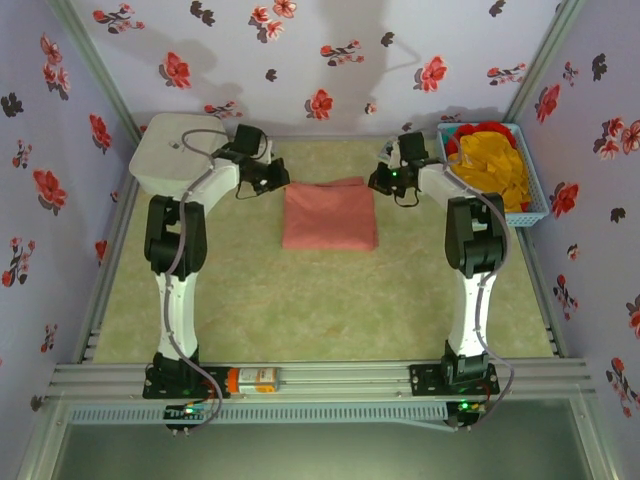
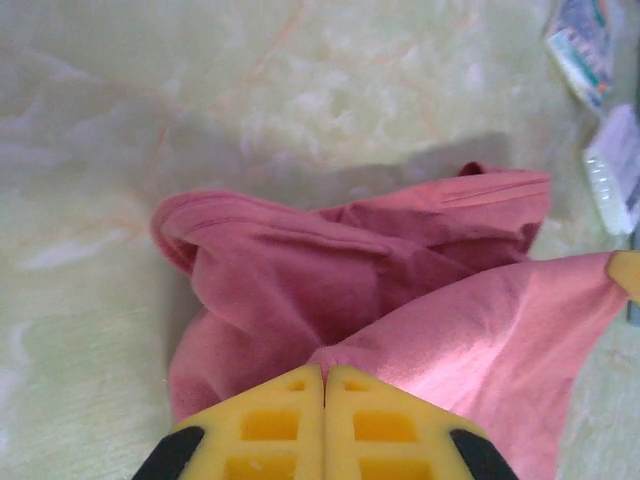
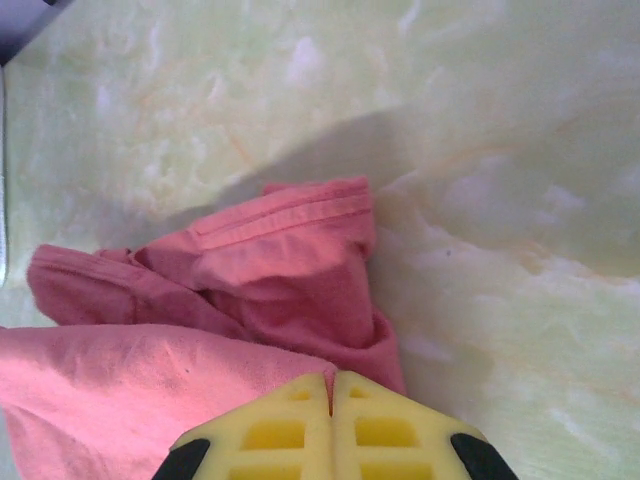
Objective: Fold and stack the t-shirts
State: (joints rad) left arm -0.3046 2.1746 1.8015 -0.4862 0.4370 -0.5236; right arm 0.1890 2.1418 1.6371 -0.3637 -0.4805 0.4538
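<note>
Pinching the pink shirt [image 1: 330,215] at its two far corners, L gripper [image 2: 325,368] & R gripper [image 3: 332,376] are both clenched on cloth, the shirt lying folded mid-table [image 1: 300,310], w/ yellow & red shirts [image 1: 490,165] heaped in the basket [image 1: 536,205] far R.

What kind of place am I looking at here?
Likely a staged robot test cell: flower-papered walls around a table, left arm and right arm bolted to a metal rail, a pink t-shirt.
</note>
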